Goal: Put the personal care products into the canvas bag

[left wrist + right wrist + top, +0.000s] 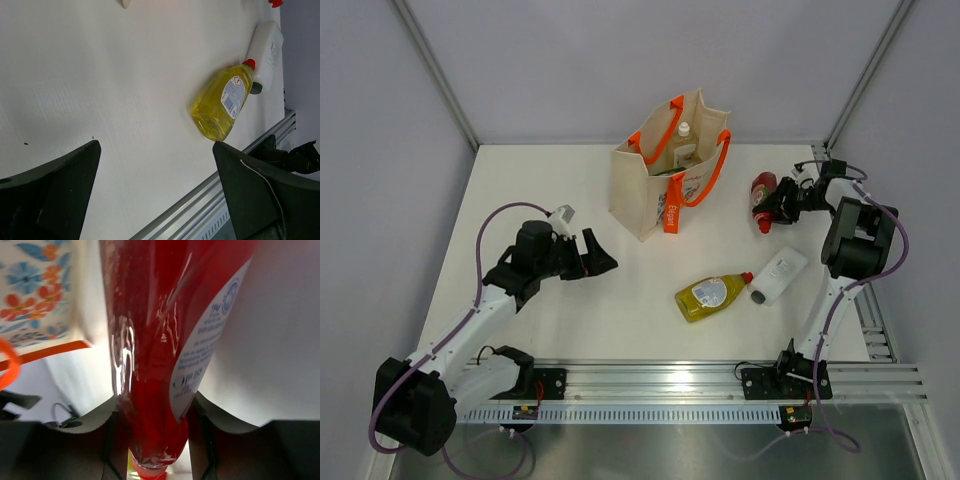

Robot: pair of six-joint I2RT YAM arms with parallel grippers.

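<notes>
Red bottle (150, 340), filling the right wrist view and sitting upper right in the overhead view, clamped between the fingers of the right pincer (778, 203). Yellow bottle (710, 295) and white bottle (780, 273) lie just beside each other on the tabletop (570, 330), lower centre-right. Canvas bag (655, 190) stands upper centre, a white-capped bottle (684, 130) showing inside; left pincer (600, 255), centre left, jaws wide apart, empty.

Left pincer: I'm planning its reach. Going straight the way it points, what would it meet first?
Mostly bare table ahead of the left pincer; the yellow bottle lies off-centre, in line with one finger, so that finger might clip it first. Depth is unclear.
</notes>
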